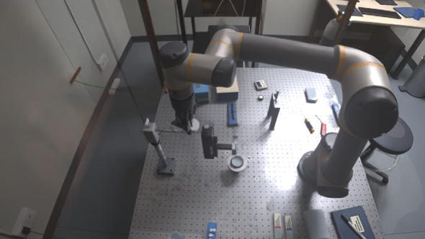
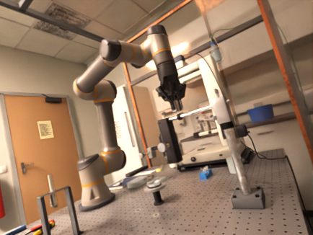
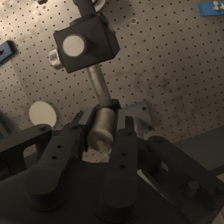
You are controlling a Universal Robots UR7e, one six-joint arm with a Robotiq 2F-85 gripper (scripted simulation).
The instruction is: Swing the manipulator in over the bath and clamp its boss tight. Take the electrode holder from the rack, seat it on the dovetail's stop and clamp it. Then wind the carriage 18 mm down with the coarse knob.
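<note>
The boss on the post point(image 1: 149, 128) is partly hidden by my fingers in the wrist camera. The upright metal cylinder on the collar of the manipulator's horizontal arm rod point(image 3: 100, 124) point(image 2: 191, 112) is between my fingers. The rod runs from the post point(image 2: 236, 158) to the black carriage block point(image 1: 209, 141) point(image 2: 169, 140) point(image 3: 85, 41). The block hangs beside and above the round bath dish point(image 1: 237, 162) point(image 2: 155, 185). A silver knob point(image 3: 54, 58) sits on the block's side. The dark rack point(image 1: 274, 109) stands farther back on the table.
Behind the work stand a blue-and-tan box point(image 1: 216, 91) and a shelf frame. A blue tray point(image 1: 232, 114), a white disc point(image 3: 42, 113), screwdrivers point(image 1: 309, 124) and small parts lie on the perforated table. My own base point(image 1: 326, 169) stands at the right. A notebook point(image 1: 351, 221) lies at the front right corner.
</note>
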